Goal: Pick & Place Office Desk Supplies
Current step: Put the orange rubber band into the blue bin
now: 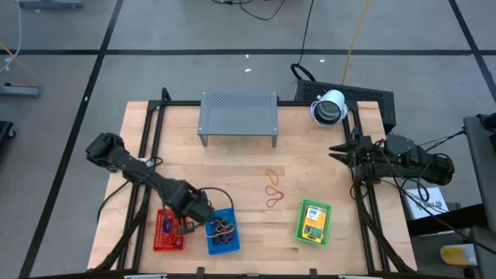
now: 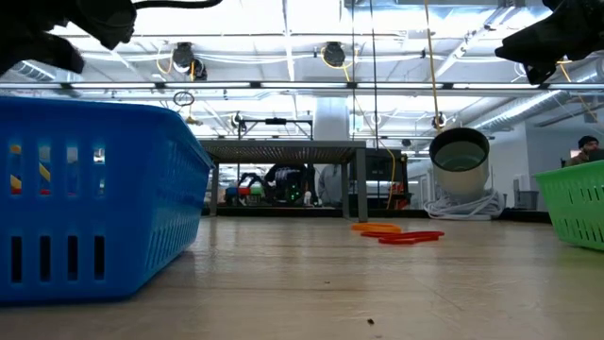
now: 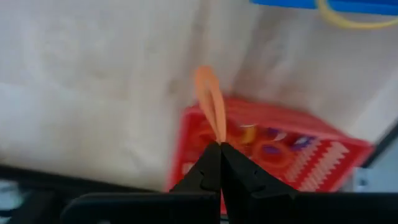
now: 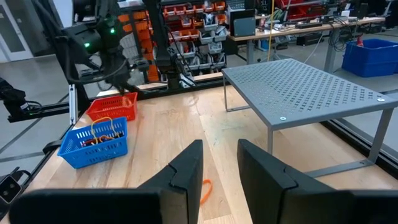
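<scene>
My left gripper hangs between the red basket and the blue basket, pointing steeply down, shut on an orange rubber band. Both baskets hold small supplies. More red and orange rubber bands lie flat on the table's middle. A yellow-orange packet lies in the green basket. My right gripper waits open at the table's right edge, pointing level toward the left, touching nothing. My left gripper pinches one end of the orange rubber band loop between its two fingertips, coming from above and pointing down. The narrow loop hangs slack below the tips, over the red basket's edge and the table beside it.
The grey perforated shelf stands at the far middle. A white cylinder sits at the far right. The bare wooden tabletop lies open between the shelf and the baskets along the near edge.
</scene>
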